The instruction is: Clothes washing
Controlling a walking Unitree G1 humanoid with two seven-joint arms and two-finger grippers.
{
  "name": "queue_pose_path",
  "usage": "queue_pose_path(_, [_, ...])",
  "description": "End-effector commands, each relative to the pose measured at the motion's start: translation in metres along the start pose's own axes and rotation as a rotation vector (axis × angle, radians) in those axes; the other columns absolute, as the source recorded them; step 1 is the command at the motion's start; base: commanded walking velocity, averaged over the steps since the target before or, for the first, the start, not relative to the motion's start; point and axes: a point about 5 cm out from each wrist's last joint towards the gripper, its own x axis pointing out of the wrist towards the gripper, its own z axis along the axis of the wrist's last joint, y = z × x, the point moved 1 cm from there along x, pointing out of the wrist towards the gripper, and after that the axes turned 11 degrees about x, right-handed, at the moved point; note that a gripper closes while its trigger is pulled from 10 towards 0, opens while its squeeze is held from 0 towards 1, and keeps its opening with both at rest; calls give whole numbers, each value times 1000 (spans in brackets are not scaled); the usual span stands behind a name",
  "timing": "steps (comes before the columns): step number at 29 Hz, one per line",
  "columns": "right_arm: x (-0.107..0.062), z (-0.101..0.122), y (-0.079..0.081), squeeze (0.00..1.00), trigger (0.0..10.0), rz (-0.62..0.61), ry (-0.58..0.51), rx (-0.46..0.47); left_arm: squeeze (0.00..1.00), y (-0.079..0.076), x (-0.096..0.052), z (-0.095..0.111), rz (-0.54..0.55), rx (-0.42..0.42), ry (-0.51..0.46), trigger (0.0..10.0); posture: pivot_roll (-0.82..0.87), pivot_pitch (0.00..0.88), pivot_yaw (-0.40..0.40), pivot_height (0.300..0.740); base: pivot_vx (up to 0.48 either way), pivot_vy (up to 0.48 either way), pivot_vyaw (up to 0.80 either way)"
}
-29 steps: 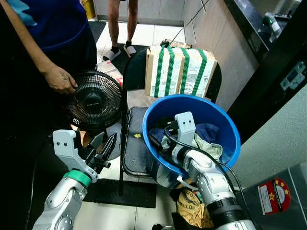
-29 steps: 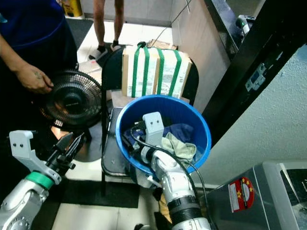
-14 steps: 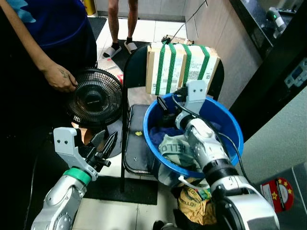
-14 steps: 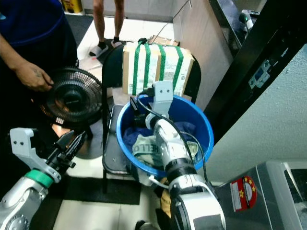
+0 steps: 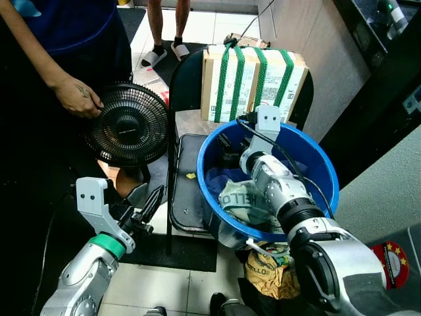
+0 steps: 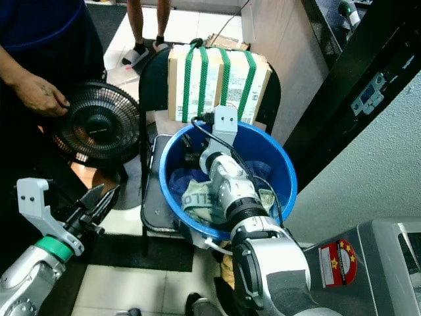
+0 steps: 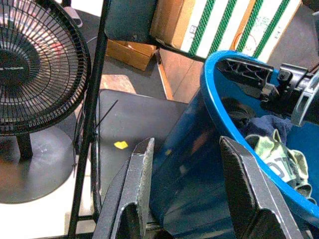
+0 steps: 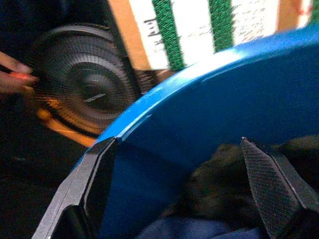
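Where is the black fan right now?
The black fan stands on the floor on the robot's left, beside the black chair that carries the blue tub. A person's hand rests on its rim.

"HELLO" on pale cloth (image 5: pixel 238 201) in tub (image 5: pixel 322 172).
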Motion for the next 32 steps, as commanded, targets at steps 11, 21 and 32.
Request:
queue_pose_path(11, [3, -33, 20, 0, 10000, 51, 204, 163, 0, -6, -2, -4, -44, -42, 31, 10000, 81, 244, 30, 740, 0, 0, 0])
queue_pose_path(21, [5, -38, 45, 0, 10000, 184, 204, 110, 0, -7, -3, -3, -45, -40, 28, 10000, 81, 244, 30, 740, 0, 0, 0])
queue_pose_path(32, [-5, -27, 80, 0, 10000, 549, 177, 230, 0, -9, -6, -3, -68, -48, 33, 10000, 82, 238, 29, 740, 0, 0, 0])
